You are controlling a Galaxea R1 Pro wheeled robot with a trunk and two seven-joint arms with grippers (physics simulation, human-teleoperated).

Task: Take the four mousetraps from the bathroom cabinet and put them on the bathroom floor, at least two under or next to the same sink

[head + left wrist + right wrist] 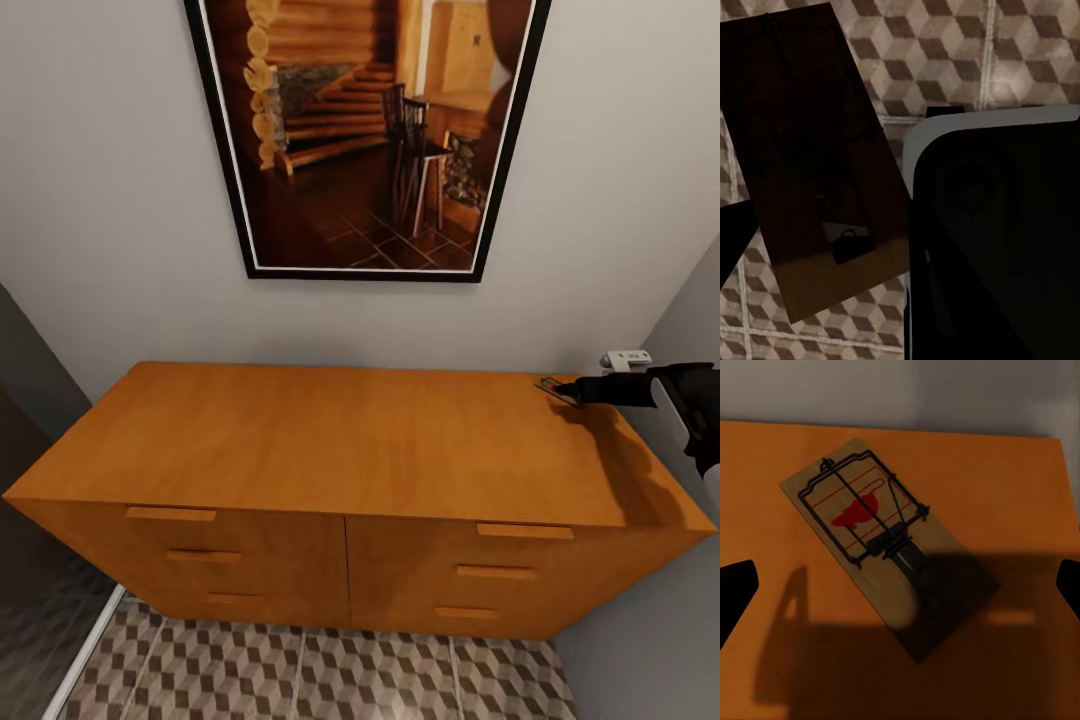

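One mousetrap lies flat at the back right corner of the cabinet top. The right wrist view shows this mousetrap as a brown plate with black wire parts and a red mark. My right gripper reaches in from the right and hovers just over it, open, with a fingertip at each side of that picture. In the left wrist view another mousetrap, dark and shaded, is above the bathroom floor. My left gripper is open over it, and one finger touches its edge. The sink is out of view.
A large framed picture hangs on the wall behind the cabinet. A white part of my right arm shows by the back right corner, close to a grey side wall. Patterned floor runs before the drawers. My dark, white-edged body is beside the left gripper.
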